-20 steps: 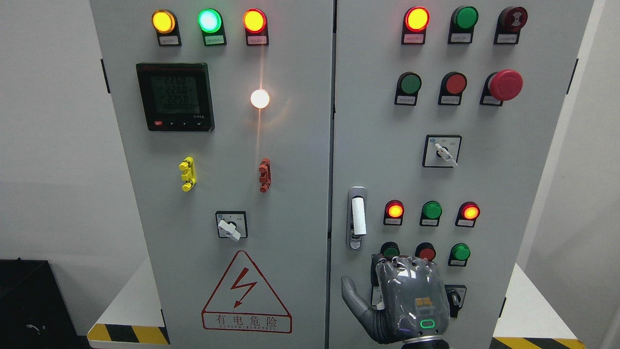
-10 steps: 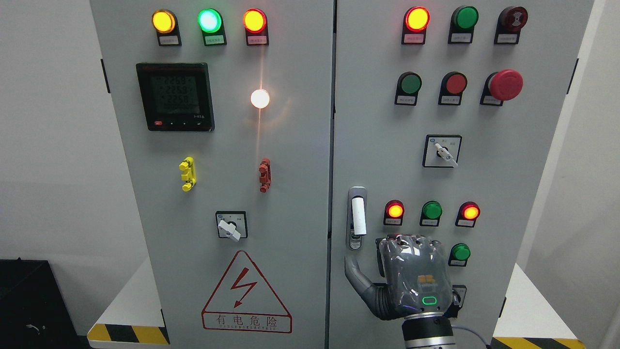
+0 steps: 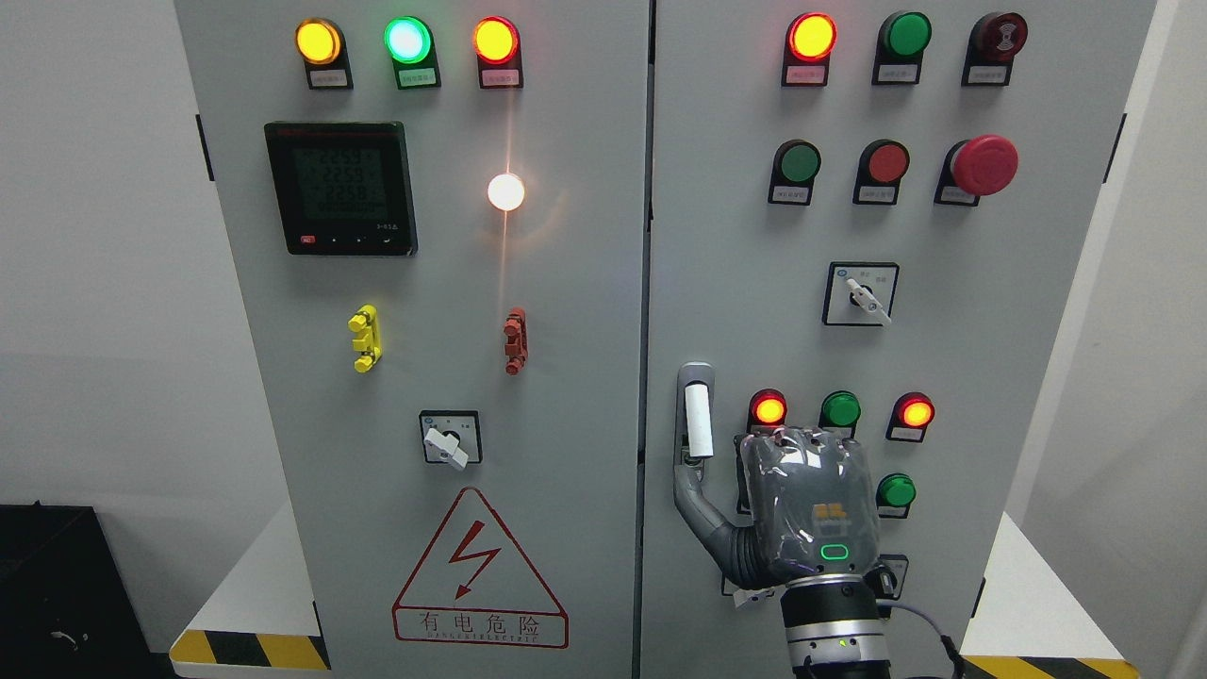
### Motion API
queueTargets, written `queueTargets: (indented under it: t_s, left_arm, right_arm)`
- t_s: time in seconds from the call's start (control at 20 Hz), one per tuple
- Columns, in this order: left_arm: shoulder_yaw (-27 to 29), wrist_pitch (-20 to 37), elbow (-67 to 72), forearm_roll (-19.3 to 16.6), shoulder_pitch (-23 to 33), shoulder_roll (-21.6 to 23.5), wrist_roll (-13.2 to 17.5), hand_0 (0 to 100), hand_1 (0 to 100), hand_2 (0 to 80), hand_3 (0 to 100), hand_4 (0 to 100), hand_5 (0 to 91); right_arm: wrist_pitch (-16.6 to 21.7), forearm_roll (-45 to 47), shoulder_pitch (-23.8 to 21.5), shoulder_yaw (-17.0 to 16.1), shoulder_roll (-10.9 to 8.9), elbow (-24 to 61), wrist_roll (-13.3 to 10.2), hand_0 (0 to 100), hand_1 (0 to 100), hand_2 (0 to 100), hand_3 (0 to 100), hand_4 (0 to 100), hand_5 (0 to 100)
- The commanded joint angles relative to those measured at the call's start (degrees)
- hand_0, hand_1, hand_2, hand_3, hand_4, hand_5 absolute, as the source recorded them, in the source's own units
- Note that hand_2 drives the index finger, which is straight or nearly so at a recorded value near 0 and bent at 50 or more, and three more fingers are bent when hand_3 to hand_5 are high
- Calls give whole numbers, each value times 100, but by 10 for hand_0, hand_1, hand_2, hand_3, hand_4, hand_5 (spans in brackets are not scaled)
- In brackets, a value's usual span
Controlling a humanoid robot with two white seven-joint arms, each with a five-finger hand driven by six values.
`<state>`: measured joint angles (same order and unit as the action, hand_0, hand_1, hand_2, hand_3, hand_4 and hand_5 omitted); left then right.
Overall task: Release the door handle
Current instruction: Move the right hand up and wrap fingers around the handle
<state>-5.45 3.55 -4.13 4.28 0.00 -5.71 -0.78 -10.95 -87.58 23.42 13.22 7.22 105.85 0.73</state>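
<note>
One robot hand, the right hand [image 3: 797,514], rises from the bottom edge right of centre, its grey back facing the camera in front of a tall grey electrical cabinet [image 3: 566,283] that fills the middle of the frame. Its fingers are curled in behind it, lying over the right door and grasping nothing, while the thumb [image 3: 693,495] stretches out to the left with its tip just below the door handle [image 3: 696,420]. That handle, a white upright lever in a silver plate, sits at the left edge of the right door, just below mid-height and close to the seam between the two doors. To the right of the handle glow two red lamps with a green button between them, partly above the hand's knuckles. In the upper right of the frame is a large red mushroom button [image 3: 983,165]. On the left door, a dark digital meter [image 3: 341,189] sits at upper left, and a red lightning warning triangle [image 3: 479,571] lies near the bottom.
</note>
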Motion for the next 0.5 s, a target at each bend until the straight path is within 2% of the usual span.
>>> queueTargets:
  t_s: [0.0,0.45]
  left_arm:
    - [0,5,0,3,97,0,-1,120,556,0,0,0,0]
    - [0,5,0,3,97,0,-1,120,556,0,0,0,0]
  right_arm:
    - [-4,-5,137,-4,-10,-196,6,334,237,979,1000,1000,1000]
    - [-13,-5,242,-4,-10,-328,6,323,256,976,1000,1000,1000]
